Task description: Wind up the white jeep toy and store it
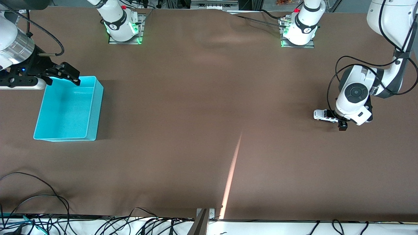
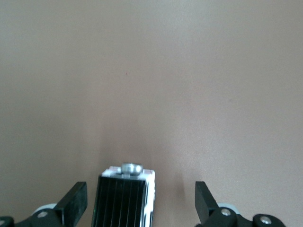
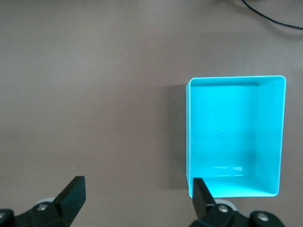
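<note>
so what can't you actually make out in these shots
- Small white jeep toy with black roof: in the front view, the left arm covers the end under the left gripper.
- Left wrist view: the picture's edge cuts off the jeep.
- Turquoise plastic bin: right gripper overlaps its corner.

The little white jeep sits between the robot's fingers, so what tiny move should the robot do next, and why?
Probably close the left gripper on the white jeep toy. Its fingers are open, one on each side of the jeep, not touching it, and the jeep sits on the table. The right gripper waits open beside the turquoise bin.
</note>
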You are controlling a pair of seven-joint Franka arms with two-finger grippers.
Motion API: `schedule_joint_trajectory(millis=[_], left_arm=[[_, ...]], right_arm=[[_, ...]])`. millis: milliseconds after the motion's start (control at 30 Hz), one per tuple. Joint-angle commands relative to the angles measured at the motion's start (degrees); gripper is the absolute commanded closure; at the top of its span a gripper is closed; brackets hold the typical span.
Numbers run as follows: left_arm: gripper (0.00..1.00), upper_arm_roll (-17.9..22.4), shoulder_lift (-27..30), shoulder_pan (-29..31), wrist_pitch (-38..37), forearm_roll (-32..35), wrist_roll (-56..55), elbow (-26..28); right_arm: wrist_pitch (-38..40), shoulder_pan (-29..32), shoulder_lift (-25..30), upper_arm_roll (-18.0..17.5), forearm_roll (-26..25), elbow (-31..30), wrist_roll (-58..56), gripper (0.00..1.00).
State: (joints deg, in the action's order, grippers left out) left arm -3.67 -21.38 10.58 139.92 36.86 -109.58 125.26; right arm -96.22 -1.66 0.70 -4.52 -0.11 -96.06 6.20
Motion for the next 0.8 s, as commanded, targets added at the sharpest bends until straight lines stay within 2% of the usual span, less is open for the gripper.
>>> schedule_joint_trajectory(millis=[0,134,234,300,334,434,668,701,768], left_arm=[[0.01,-0.37,1.26,1.72,-1.15,-1.26,4.81,0.34],[0.02,-0.28,1.43,1.99,-2.2,-1.26,5.78,0.25],[0.14,-0.37,1.78,1.99,-3.34,-1.26,5.96,-0.27],[0.27,-0.46,1.96,1.99,-4.92,-1.26,6.66,-1.33],[0.59,-0.63,2.48,1.9,-8.75,-3.09,11.28,-3.59],[0.69,-0.64,2.84,1.81,-10.54,-5.65,14.82,-5.02],[0.7,-1.07,3.98,1.46,-17.74,-12.15,25.63,-10.9],[0.67,-1.42,3.98,1.55,-19.24,-13.12,27.13,-12.22],[0.49,-1.86,3.98,1.46,-21.88,-14.44,29.59,-14.59]], right_arm=[[0.51,-0.01,-0.52,-0.05,0.46,1.4,-0.22,0.0],[0.51,-0.01,-0.52,0.03,0.55,1.4,-0.22,0.0],[0.51,-0.01,-0.52,-0.05,0.55,1.4,-0.22,0.0],[0.51,-0.01,-0.52,-0.05,0.55,1.4,-0.22,0.0],[0.51,-0.01,-0.52,-0.05,0.55,1.4,-0.22,0.0],[0.51,0.08,-0.52,0.03,0.55,1.4,-0.22,0.0],[0.51,0.08,-0.52,0.03,0.55,1.4,-0.22,0.0],[0.51,0.08,-0.52,0.03,0.55,1.4,-0.22,0.0],[0.51,0.08,-0.52,0.03,0.55,1.4,-0.22,0.0]])
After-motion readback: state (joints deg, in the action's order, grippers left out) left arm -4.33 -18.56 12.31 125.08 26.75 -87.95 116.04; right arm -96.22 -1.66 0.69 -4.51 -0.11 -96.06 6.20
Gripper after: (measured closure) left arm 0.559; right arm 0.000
